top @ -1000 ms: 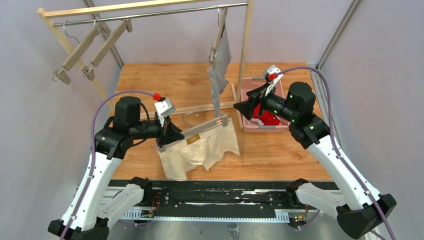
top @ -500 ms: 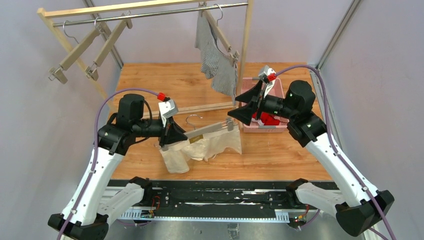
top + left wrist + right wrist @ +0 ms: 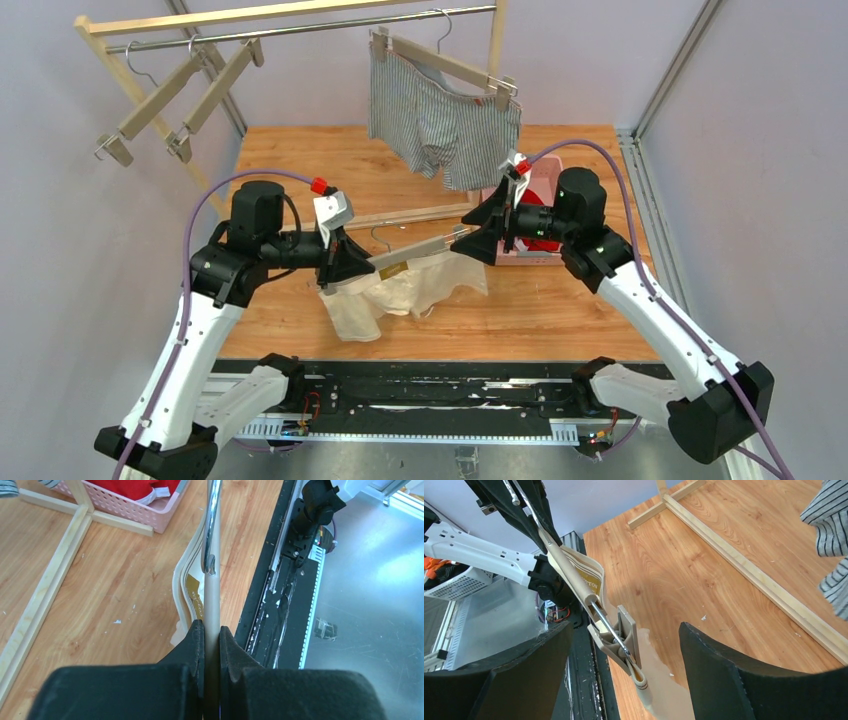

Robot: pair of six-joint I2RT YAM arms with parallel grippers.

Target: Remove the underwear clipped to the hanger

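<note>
Top external view first, Dan: the cream boxers (image 3: 420, 290) hang off a wooden hanger (image 3: 410, 256) held well above the tabletop (image 3: 300, 160), midway between the two arms, with the cloth bunched and hanging free in the air.

Right, Mia, and the left gripper (image 3: 347, 270) is at the hanger's left end. On the left wrist view its jaws are pressed tight on the bar, one pad either side. The steel hook (image 3: 212, 525) rises just ahead, and the cream waistband lies along the bar's left side.

And the far end, Dan?

That's where the right gripper (image 3: 624, 630) sits, Mia. Its jaws are spread wide, with the end clip (image 3: 621, 640) right in the gap between them, touching neither finger as far as the right wrist view shows. That clip bites the waistband, and cream cloth trails below it.

And the clip by the left gripper?

Hidden behind the fingers, can't tell.

Further out, Dan, the striped boxers (image 3: 440, 120) hang clipped at both ends to a second hanger (image 3: 445, 65) on the rail (image 3: 300, 25), above and behind the right gripper and well apart from it.

The red boxers (image 3: 132, 487) lie in the pink basket (image 3: 115, 507) on the right of the table, behind that arm. Two more hangers (image 3: 150, 100) sit at the rail's left end.
</note>
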